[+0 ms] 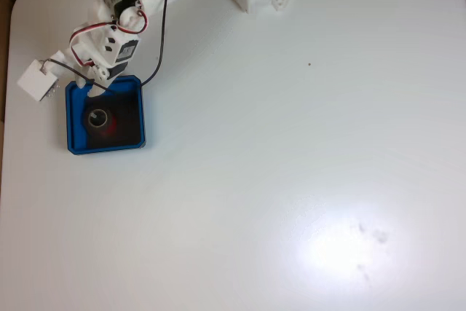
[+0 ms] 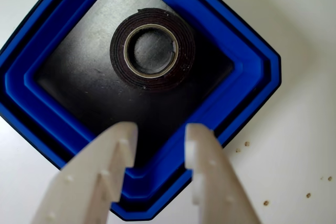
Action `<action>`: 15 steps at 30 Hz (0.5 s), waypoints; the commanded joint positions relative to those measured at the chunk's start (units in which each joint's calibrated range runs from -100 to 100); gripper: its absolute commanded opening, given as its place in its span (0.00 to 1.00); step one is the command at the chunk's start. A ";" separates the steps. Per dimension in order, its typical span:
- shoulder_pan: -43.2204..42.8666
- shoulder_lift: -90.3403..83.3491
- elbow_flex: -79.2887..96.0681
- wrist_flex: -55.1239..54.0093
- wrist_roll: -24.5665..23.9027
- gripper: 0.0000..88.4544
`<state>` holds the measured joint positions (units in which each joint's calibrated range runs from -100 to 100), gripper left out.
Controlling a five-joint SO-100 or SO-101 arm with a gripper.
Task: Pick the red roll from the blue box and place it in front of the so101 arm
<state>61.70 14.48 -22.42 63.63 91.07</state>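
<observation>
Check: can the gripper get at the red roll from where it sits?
Probably yes. The gripper is open above the blue box rim, and the red roll lies flat on the floor with nothing over it.

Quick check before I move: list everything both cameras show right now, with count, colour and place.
red roll: one, dark red with a pale core, lying flat on the black floor of the box.
blue box: one, bright blue rim, black floor, near the table's left edge in the fixed view.
table: one, white, under everything.
wrist camera: one, white, just up-left of the box in the fixed view.
so101 arm: one, white with black motors and red and black wires, reaching from the top edge.
hand: one, white, open over the box's near corner.
</observation>
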 commanded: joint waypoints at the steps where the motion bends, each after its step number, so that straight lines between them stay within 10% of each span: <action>1: -0.10 4.58 -9.47 2.79 -0.27 0.14; 15: -0.98 16.88 -19.36 2.54 -0.35 0.22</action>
<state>60.91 32.01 -37.13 66.01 90.98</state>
